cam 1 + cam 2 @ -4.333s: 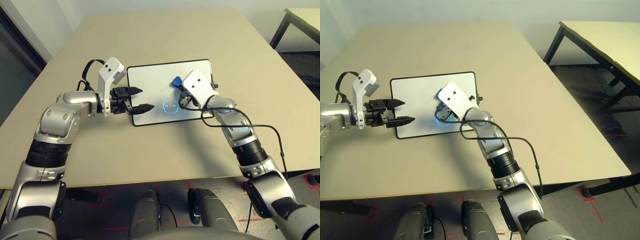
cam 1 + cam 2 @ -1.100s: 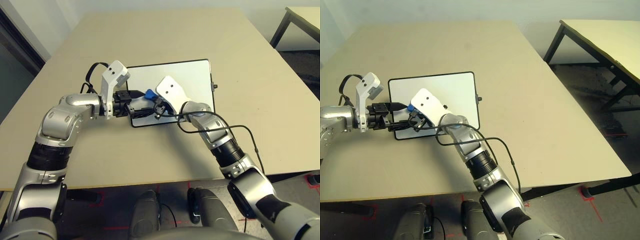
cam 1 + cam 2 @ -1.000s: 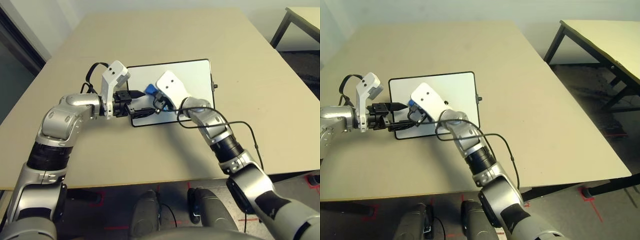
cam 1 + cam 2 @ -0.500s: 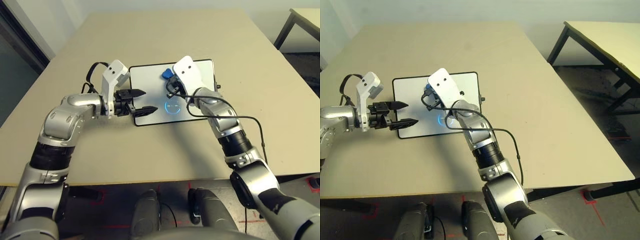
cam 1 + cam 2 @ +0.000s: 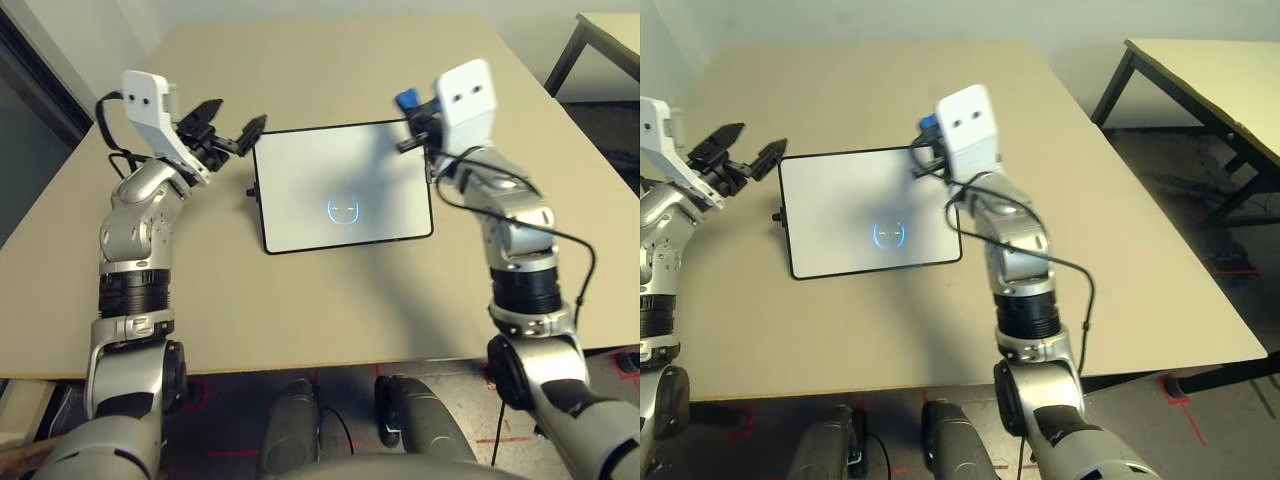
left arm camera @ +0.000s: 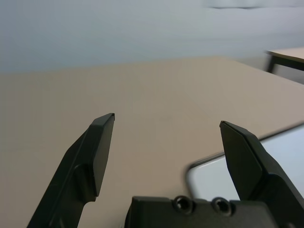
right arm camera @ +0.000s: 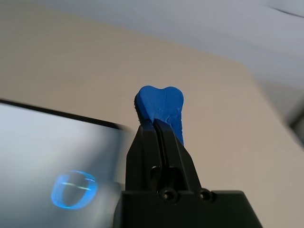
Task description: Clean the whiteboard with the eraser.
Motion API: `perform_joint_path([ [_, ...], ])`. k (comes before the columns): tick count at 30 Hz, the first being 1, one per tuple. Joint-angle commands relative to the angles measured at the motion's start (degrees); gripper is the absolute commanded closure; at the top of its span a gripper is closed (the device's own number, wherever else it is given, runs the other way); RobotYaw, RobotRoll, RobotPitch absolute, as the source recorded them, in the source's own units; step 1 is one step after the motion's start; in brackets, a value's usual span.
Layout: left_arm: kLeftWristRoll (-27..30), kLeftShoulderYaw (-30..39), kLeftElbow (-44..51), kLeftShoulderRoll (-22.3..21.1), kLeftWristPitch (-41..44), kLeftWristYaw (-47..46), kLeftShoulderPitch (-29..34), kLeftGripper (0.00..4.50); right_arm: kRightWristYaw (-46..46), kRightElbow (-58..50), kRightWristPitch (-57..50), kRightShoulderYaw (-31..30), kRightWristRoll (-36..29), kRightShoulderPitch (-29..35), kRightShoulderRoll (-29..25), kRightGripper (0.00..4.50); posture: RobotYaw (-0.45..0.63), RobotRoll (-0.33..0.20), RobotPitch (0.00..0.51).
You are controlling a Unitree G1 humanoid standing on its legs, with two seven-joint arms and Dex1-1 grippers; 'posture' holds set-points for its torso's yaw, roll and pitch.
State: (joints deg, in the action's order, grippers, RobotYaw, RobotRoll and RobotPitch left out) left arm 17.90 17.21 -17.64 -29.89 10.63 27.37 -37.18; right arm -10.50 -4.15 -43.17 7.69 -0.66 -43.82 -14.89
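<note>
Beige tabletop (image 5: 330, 330) fills my forward view, with a second table (image 5: 1215, 70) standing off to my right across a gap of dark floor.

Item: whiteboard (image 5: 345, 165). It lies flat near the middle of the tabletop, black-framed with rounded corners, and I see a small black knob (image 5: 251, 192) on its left edge. A bluish ring-shaped reflection (image 5: 343, 210) sits near its centre, on an otherwise white surface.

Item: eraser (image 7: 160, 110). It is bright blue and clamped between the fingers of my right gripper (image 7: 159, 124), which are closed tight on it so that only its rounded end sticks out past the tips. That gripper is raised off the tabletop, above the whiteboard's far right corner, and the eraser (image 5: 406, 99) is not touching the board.

Item: left gripper (image 5: 228, 117). It is lifted clear of the tabletop beside the whiteboard's far left corner, fingers spread wide apart and holding nothing. My left wrist view looks between the two black fingers (image 6: 97, 147) at bare tabletop and a corner of the whiteboard (image 6: 270, 156).
</note>
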Motion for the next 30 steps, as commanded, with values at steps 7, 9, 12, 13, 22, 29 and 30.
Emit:
perform_joint_path([
  [7,-1.0,1.23,-6.72,0.33,-5.21,-4.14,1.17,0.0,3.98,1.6,-9.65,4.04,-1.88,8.92,1.17,4.47,-0.03,0.0,0.133],
  [9,-0.95,1.1,-6.82,0.43,-5.46,-4.43,1.63,0.0,4.56,1.58,-11.11,4.3,-2.25,9.9,1.81,4.47,-0.03,0.0,0.135],
  [12,-0.85,1.1,-6.82,0.56,-5.64,-4.97,2.09,0.0,4.9,4.39,-11.28,4.1,-2.66,9.92,2.59,4.47,-0.03,0.0,0.139],
  [13,-0.84,1.08,-6.81,0.62,-5.71,-5.17,2.16,0.0,4.87,4.95,-11.32,4.01,-2.7,9.81,2.62,4.47,-0.03,0.0,0.139],
  [22,-2.75,2.65,-9.41,0.56,-7.9,-11.32,3.81,0.0,5.01,13.84,-9.03,5.3,-3.63,7.77,2.65,3.79,-0.01,0.0,0.154],
  [29,-4.56,4.43,-13.86,1.16,-13.44,-17.92,3.81,0.0,3.74,14.92,-2.1,6.8,-5.3,6.18,-0.05,1.56,-0.03,0.0,0.159],
  [30,-4.94,4.17,-14.29,1.46,-14.04,-18.44,3.71,0.0,3.16,15.39,-0.71,7.05,-5.68,5.94,-0.67,1.21,-0.04,0.0,0.16],
])
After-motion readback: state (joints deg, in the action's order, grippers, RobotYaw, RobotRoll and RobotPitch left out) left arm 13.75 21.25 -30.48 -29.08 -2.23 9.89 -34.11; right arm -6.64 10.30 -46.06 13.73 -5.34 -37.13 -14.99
